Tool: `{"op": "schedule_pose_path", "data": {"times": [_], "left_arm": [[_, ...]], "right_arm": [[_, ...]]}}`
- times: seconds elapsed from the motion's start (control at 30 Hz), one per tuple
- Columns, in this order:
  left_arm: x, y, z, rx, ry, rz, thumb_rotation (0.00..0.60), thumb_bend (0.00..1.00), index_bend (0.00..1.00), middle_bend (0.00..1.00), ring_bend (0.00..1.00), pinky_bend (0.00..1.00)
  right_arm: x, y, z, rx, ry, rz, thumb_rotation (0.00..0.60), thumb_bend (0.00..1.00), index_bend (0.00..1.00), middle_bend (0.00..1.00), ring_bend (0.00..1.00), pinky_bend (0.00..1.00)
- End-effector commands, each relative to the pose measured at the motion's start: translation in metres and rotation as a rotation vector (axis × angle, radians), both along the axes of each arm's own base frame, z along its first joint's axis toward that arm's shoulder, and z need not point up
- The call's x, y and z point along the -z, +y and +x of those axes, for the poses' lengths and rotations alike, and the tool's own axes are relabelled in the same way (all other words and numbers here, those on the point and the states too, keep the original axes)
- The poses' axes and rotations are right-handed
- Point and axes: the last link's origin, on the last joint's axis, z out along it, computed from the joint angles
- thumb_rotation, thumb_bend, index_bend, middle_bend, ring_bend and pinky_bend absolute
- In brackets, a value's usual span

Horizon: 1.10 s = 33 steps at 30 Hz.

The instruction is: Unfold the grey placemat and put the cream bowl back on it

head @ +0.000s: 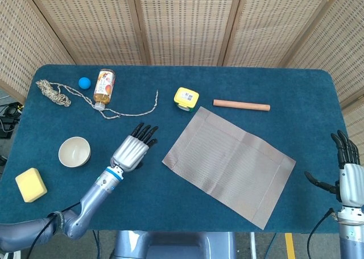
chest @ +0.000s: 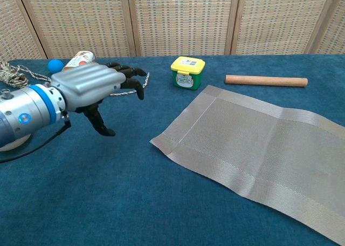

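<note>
The grey placemat [head: 230, 165] lies spread flat and skewed on the blue table, also seen in the chest view [chest: 259, 149]. The cream bowl [head: 74, 151] stands upright on the cloth at the left, well apart from the mat; in the chest view only a sliver of it [chest: 11, 143] shows behind my forearm. My left hand [head: 134, 149] hovers between bowl and mat with fingers spread and nothing in it, large in the chest view [chest: 94, 89]. My right hand [head: 350, 176] is at the table's right edge, fingers extended, empty.
A yellow sponge [head: 30, 184] lies at the front left. Along the back lie a rope [head: 85, 97], a blue ball [head: 85, 82], a juice bottle [head: 103, 87], a yellow-lidded green tub [head: 186, 98] and a wooden stick [head: 241, 105].
</note>
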Motion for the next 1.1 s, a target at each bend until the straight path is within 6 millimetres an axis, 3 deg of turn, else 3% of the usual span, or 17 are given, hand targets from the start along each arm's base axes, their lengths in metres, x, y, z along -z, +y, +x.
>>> {"op": "schedule_pose_path", "data": {"times": [0.03,0.37,0.67,1.1], "left_arm": [[0.015,0.002,0.003,0.000,0.030,-0.025,0.600,0.07,0.30,0.00,0.00,0.00],[0.047,0.015,0.012,-0.001,0.075,-0.055,0.600,0.08,0.35,0.00,0.00,0.00],[0.075,0.023,0.025,-0.003,0.076,-0.084,0.600,0.16,0.38,0.00,0.00,0.00],[0.093,0.026,0.043,0.020,0.045,-0.106,0.600,0.42,0.44,0.00,0.00,0.00]], "right_arm": [[-0.002,0.000,-0.001,0.002,-0.013,0.001,0.600,0.26,0.07,0.00,0.00,0.00],[-0.005,-0.001,-0.002,-0.011,-0.042,-0.003,0.600,0.26,0.07,0.00,0.00,0.00],[-0.006,-0.002,-0.004,-0.005,-0.065,0.005,0.600,0.27,0.07,0.00,0.00,0.00],[-0.008,-0.005,-0.007,0.005,-0.075,0.001,0.600,0.26,0.07,0.00,0.00,0.00]]}}
